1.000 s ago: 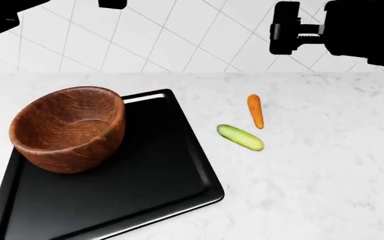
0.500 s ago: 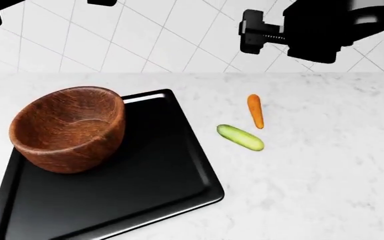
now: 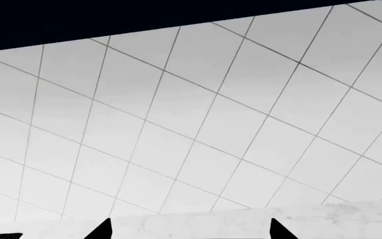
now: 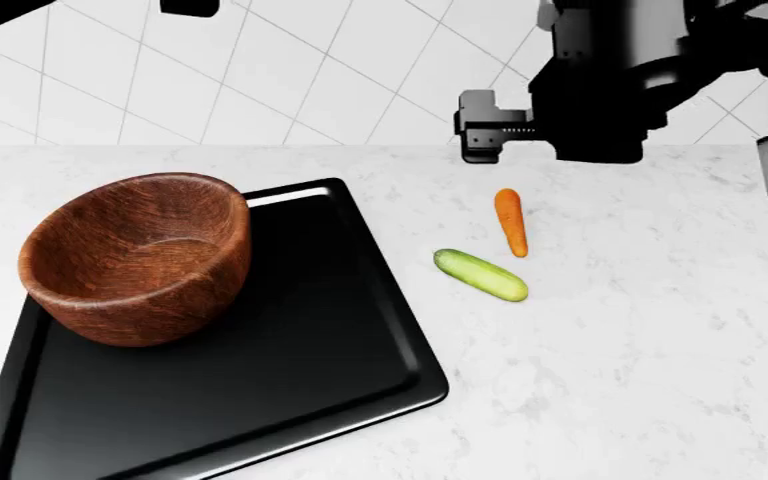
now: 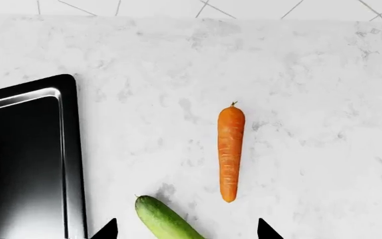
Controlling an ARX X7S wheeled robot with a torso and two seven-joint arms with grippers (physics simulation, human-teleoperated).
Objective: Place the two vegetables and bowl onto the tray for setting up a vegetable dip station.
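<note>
While right end effector (image 4: 480,128) hovers open | carrot (image 4: 511,222) below it

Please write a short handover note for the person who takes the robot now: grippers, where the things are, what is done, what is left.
Left gripper: open, empty, facing the wall tiles.
Right gripper: open, empty, above the carrot and cucumber.
Bowl: on the tray, at its far left part. Done.
Carrot and cucumber: both on the counter, right of the tray, apart from each other.
Left: put both vegetables on the tray.

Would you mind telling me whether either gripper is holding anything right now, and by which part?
Nothing is held. The carrot and cucumber lie loose on the counter, and the bowl sits untouched on the tray.
</note>
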